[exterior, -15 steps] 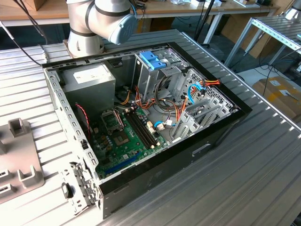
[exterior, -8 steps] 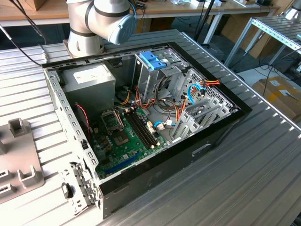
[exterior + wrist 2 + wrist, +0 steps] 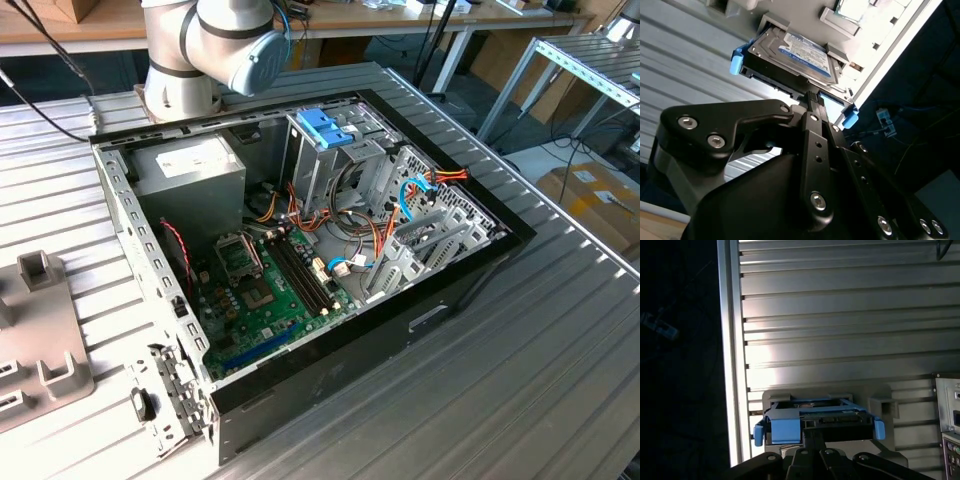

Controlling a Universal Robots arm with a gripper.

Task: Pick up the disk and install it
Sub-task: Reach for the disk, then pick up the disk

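Note:
The disk (image 3: 802,49) is a silver drive with a white-and-blue label and blue rails (image 3: 736,62) on its edges. It lies in a grey holder (image 3: 774,22) on the ribbed metal table. In the first wrist view the disk (image 3: 815,416) shows end-on, between the holder's grey walls (image 3: 882,407). My black gripper (image 3: 811,97) reaches up to the middle of the disk's near edge, by its connector. That same contact point appears in the first wrist view, where the gripper (image 3: 812,431) meets the disk's end.
The open computer case (image 3: 480,270) lies on the table, with a metal drive cage topped by a blue latch (image 3: 325,128), a grey power-supply box (image 3: 190,165) and a green motherboard (image 3: 265,290). The arm's base (image 3: 185,60) stands behind it. A grey fixture (image 3: 40,340) sits at the exterior view's left.

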